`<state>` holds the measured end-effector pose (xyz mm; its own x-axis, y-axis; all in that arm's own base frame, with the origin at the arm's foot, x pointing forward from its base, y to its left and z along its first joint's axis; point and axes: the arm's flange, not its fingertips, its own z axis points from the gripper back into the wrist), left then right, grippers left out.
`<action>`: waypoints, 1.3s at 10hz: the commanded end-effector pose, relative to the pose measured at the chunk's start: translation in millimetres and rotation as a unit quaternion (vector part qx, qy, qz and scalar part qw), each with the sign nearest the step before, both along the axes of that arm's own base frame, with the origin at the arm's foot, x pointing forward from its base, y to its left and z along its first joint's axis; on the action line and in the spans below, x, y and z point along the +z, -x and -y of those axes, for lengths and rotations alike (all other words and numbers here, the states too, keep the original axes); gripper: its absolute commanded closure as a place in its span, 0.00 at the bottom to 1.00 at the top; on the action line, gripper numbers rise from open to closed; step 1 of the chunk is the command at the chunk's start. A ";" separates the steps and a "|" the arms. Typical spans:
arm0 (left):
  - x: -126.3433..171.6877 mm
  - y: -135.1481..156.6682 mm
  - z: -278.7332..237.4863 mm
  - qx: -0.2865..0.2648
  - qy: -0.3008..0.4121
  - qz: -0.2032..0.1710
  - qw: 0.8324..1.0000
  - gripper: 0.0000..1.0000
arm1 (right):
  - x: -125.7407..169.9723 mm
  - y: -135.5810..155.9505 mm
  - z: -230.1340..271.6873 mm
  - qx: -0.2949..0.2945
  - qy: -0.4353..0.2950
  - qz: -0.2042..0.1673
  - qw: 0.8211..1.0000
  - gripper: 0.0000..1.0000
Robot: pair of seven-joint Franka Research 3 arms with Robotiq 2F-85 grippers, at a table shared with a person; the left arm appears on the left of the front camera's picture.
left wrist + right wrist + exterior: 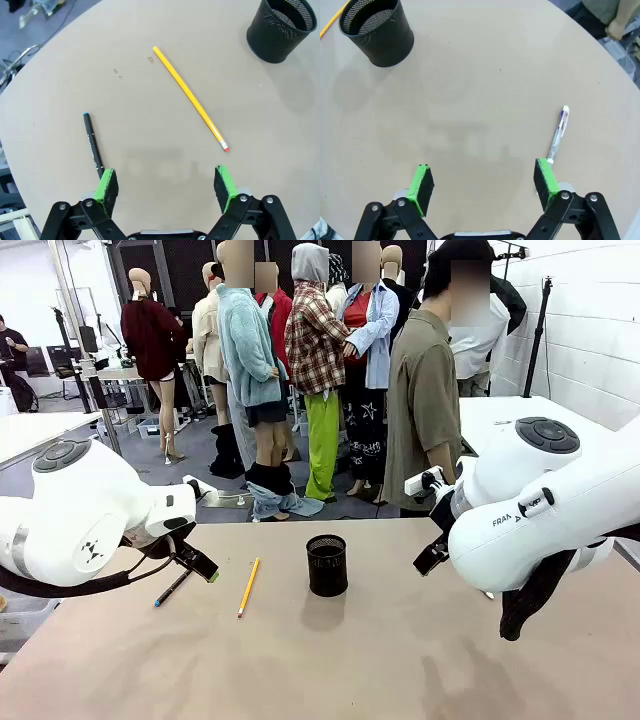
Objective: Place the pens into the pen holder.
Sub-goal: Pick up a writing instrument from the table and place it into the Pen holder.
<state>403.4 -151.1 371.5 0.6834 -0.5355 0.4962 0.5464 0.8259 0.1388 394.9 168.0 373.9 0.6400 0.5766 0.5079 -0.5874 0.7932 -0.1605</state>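
The black mesh pen holder (pixel 327 565) stands upright mid-table, with nothing seen inside it. To its left lie the yellow pencil (pixel 248 587) and the dark pen with a blue tip (pixel 172 588). In the left wrist view my left gripper (pixel 166 182) hangs open above the table. The dark pen (pixel 92 142) runs up to its left finger, the pencil (pixel 190 97) lies ahead, and the holder (pixel 282 27) is at the top right. My right gripper (pixel 483 182) is open over bare table. The silvery pen (pixel 558 134) lies just beyond its right finger, and the holder (pixel 376 30) is far off at the upper left.
A person (pixel 425 390) stands at the table's far edge behind the right arm, a hand (pixel 615 30) showing past the rim. The tabletop (pixel 330 660) is bare in front of the holder.
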 end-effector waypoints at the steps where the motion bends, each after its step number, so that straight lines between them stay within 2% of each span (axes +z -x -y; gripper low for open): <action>1: 0.0 0.1 0.0 0.000 0.000 0.000 1.000 0.00 | 0.0 0.0 0.0 0.000 0.000 0.000 1.000 0.00; 6: 0.0 0.3 0.8 -0.001 0.000 0.000 1.000 0.00 | 0.0 0.0 0.0 0.000 0.000 0.000 1.000 0.00; 7: 2.7 -13.0 -0.7 0.036 0.004 -0.015 0.999 0.00 | 0.0 0.0 0.0 0.000 0.000 0.000 1.000 0.00; 9: 3.4 -51.4 -6.9 0.091 -0.003 -0.073 0.993 0.00 | 0.0 0.0 0.0 0.000 0.000 0.000 1.000 0.00; 13: -3.4 -103.1 -24.8 0.121 -0.019 -0.153 0.981 0.00 | 0.0 0.0 0.0 0.000 0.000 0.000 1.000 0.00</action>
